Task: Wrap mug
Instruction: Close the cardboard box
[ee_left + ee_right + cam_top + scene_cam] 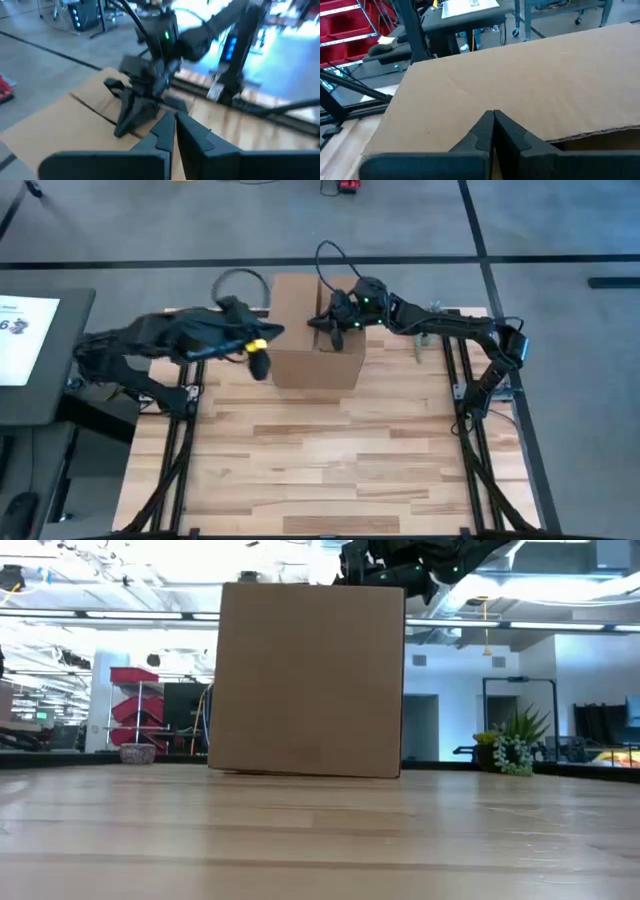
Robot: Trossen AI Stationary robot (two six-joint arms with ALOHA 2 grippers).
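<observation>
No mug visible; closed cardboard box (317, 330) at the table's far edge, both grippers over it.

We cannot find the mug in any view; our guess is it sits inside the box, whose flaps lie flat with a seam showing in the left wrist view. Right gripper (332, 322) rests over the box top near its middle seam, fingers pressed together on nothing, likely holding a flap down or poking the seam. Left gripper (258, 361) hangs just off the box's left near corner, fingers also together and empty. We see bare wooden table (340, 460) in front, a monitor (25, 340) off the left edge, and a plant (512, 752) at the table's far edge. The flaps block access to whatever is inside.
</observation>
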